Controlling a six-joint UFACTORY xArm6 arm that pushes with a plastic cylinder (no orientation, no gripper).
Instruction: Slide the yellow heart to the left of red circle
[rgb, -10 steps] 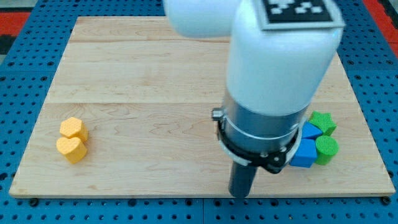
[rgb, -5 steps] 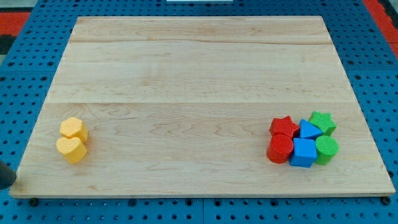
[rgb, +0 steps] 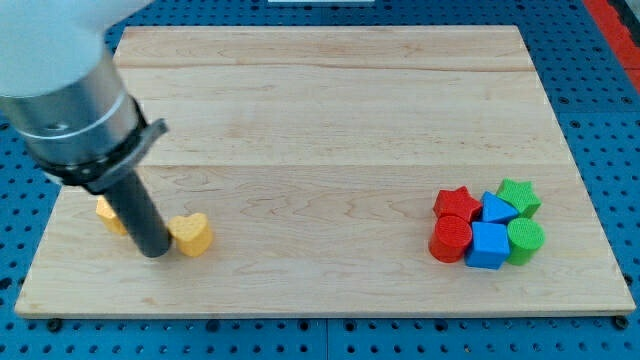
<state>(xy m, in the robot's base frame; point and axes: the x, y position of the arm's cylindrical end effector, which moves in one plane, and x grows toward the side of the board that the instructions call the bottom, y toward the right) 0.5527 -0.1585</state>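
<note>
The yellow heart lies on the wooden board at the view's lower left. My tip rests on the board just left of the heart, touching or nearly touching it. The red circle sits far off at the view's lower right, in a cluster of blocks. A second yellow block, shape unclear, is mostly hidden behind my rod, to the left of it.
Around the red circle stand a red star, a blue cube, another blue block, a green star and a green circle. The arm's body covers the board's upper left.
The arm left the view's lower right, then came in at the left. The yellow heart has slid right, away from the other yellow block.
</note>
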